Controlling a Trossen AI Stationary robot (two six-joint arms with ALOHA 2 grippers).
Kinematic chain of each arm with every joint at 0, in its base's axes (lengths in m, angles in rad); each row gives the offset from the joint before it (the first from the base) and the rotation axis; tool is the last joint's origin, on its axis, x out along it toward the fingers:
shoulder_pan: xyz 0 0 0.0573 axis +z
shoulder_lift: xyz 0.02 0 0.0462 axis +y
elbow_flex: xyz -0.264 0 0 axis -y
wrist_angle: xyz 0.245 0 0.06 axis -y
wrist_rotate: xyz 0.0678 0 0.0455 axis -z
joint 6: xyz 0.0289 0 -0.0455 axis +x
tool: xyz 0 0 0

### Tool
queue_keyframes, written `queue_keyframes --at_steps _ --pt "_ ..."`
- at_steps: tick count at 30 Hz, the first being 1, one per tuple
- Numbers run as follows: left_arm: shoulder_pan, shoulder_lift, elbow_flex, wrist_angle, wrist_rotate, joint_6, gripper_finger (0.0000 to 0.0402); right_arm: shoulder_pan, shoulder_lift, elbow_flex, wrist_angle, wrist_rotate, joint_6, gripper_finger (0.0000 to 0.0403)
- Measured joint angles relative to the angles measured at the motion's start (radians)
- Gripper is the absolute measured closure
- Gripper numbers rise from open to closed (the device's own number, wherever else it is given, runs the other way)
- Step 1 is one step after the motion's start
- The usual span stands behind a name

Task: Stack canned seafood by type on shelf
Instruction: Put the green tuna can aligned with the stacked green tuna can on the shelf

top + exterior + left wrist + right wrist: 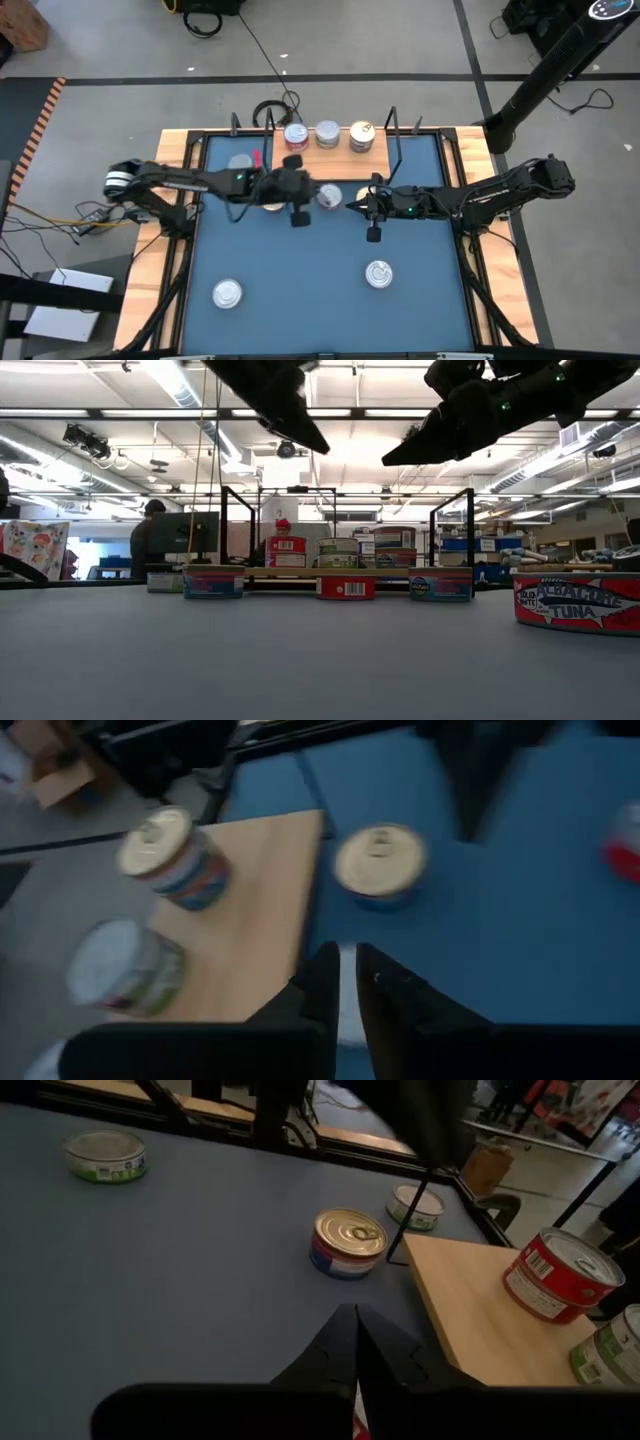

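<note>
From above, a blue tabletop [300, 260] in a wooden rim holds a light wooden shelf [330, 150] at its far edge, carrying three tins: a red-sided tin [295, 135], a silver-topped tin [327, 133] and a gold-topped tin [361, 136]. Two more silver tins [228, 293] [378, 273] lie near the front edge. The left gripper [298, 192] and right gripper [362, 205] hover mid-table, just in front of the shelf, a tin [329, 196] between them. The table-level view shows labels: a red tin at the right edge [578, 603] reads "ALBACORE TUNA" with a fish drawing; a red tin with a barcode [346, 587] stands before the shelf; a person [152, 540] stands in the room behind. In the left wrist view the fingers [320, 982] stand nearly together, a narrow gap left, holding nothing; a gold-lidded tin [380, 865] sits just beside the shelf's edge. In the right wrist view the fingers [345, 1335] are pressed together and empty, pointing toward a gold-lidded, blue-and-red tin [347, 1243]; a red tin with a barcode [560, 1275] stands on the shelf.
</note>
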Motion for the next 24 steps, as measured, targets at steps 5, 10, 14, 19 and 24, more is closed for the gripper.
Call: queue_keyframes --at_steps 5,10,14,19,24 --pt "-0.091 -0.103 -0.081 -0.045 0.053 -0.065 0.0362 0.021 0.0 0.0 -0.011 0.001 0.027 0.0388" --pt "-0.196 -0.143 -0.085 -0.201 0.112 -0.118 0.0362 0.05 0.0 0.0 -0.013 0.004 0.055 0.0383" --pt "-0.28 -0.152 -0.085 -0.297 0.181 -0.187 0.0362 0.066 0.0 0.0 -0.016 0.015 0.085 0.0387" --pt "-0.369 -0.142 -0.084 -0.384 0.296 -0.327 0.0362 0.079 0.0 0.0 -0.022 0.03 0.113 0.039" --pt "-0.46 -0.135 -0.084 -0.456 0.359 -0.49 0.0362 0.085 0.0 0.0 -0.028 0.03 0.131 0.0385"
